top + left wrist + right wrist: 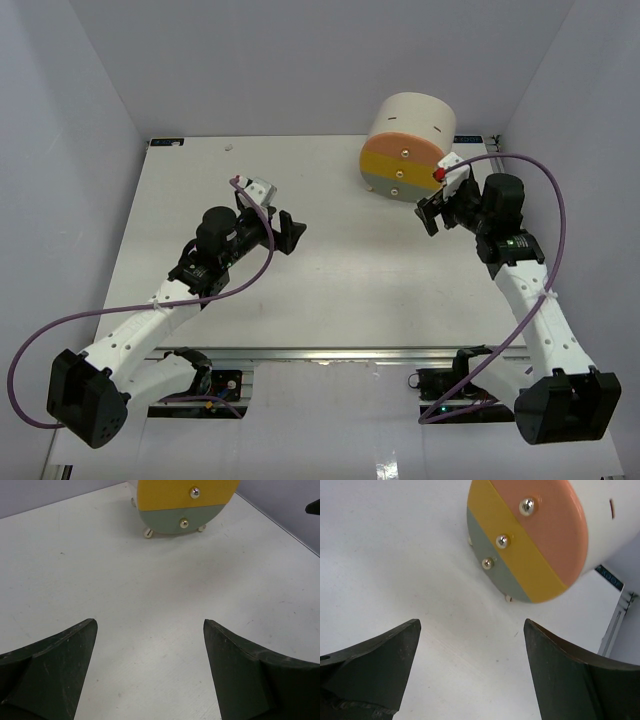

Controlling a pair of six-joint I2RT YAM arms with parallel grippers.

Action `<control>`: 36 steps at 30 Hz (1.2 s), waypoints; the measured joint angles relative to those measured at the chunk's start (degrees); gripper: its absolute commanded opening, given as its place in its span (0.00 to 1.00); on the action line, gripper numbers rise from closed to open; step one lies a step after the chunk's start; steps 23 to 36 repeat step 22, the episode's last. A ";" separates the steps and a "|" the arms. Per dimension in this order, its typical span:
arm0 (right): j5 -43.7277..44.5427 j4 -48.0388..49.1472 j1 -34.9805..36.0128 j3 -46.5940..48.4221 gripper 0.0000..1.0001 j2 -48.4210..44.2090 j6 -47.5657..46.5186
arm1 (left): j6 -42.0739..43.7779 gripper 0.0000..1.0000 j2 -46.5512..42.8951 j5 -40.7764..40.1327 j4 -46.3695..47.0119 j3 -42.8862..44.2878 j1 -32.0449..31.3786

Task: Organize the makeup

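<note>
Two sets of fingers hang over the white counter (330, 290), both spread wide with only bare surface between them. The left fingers (292, 232) sit well apart from the cream drawer cylinder (412, 118), on its left and nearer the arm bases, and they point toward it. The right fingers (432, 210) are just beside the cylinder's round front, at its lower right edge, and are not touching it.

The cylinder lies on its side at the far right of the counter, resting on small pale feet (147, 532). Its front faces the arms and carries three drawers in stacked bands: a pink drawer (547, 525) on top, a yellow drawer (520, 560) in the middle and a grey-green drawer (487, 542) at the bottom. All three sit flush with the cylinder's face. Each has one shiny round knob (527, 506).

Where the makeup is cannot be told: no view shows any of it on the counter around the cylinder or between either pair of fingers.
</note>
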 measured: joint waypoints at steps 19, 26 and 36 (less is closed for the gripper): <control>6.53 -0.47 -3.39 -16.26 0.90 -12.88 12.55 | 0.00 0.98 -5.27 1.39 -0.11 -2.57 0.00; 7.21 0.23 -3.92 -16.33 0.90 -13.98 12.63 | 0.00 0.98 -5.27 1.23 -0.09 -2.59 0.00; 7.21 0.23 -3.92 -16.33 0.90 -13.98 12.63 | 0.00 0.98 -5.27 1.23 -0.09 -2.59 0.00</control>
